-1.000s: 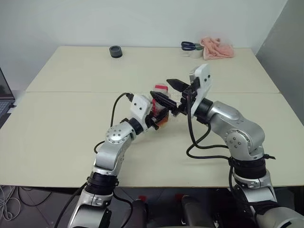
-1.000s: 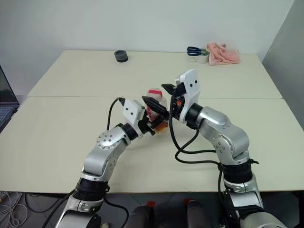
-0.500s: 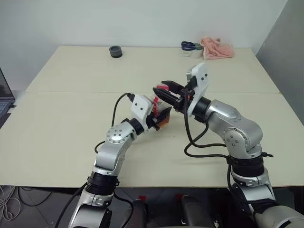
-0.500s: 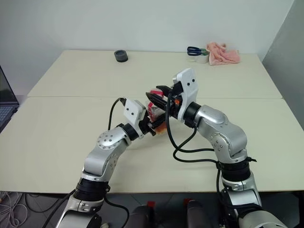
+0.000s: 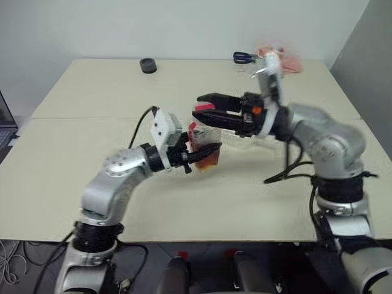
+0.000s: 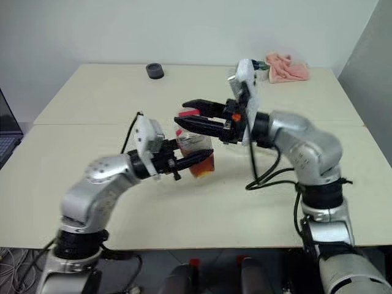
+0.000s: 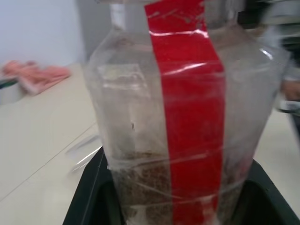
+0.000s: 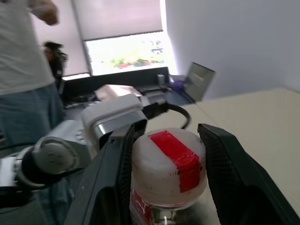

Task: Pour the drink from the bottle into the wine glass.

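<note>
A small clear bottle (image 5: 204, 139) with a red label strip (image 7: 187, 108) is held upright just above the table, and reddish-brown drink (image 6: 202, 165) fills its lower part. My left gripper (image 5: 205, 150) comes in from the left and is shut on the bottle's body. My right gripper (image 5: 199, 107) reaches in level from the right. Its two fingers (image 8: 117, 159) press on either side of the red-and-white cap (image 8: 168, 159). The wine glass is partly hidden behind my right gripper.
At the far edge of the cream table (image 5: 92, 98) are a black tape roll (image 5: 147, 65), blue-handled scissors (image 5: 243, 58) and a pink cloth (image 5: 288, 63). A laptop (image 5: 5, 122) sits off the left side. A person (image 8: 23, 61) stands off to my left.
The right gripper, wide open a second ago, has closed around the cap. Both arms have lifted the bottle and drawn it nearer to me, with the wrists turned more level.
</note>
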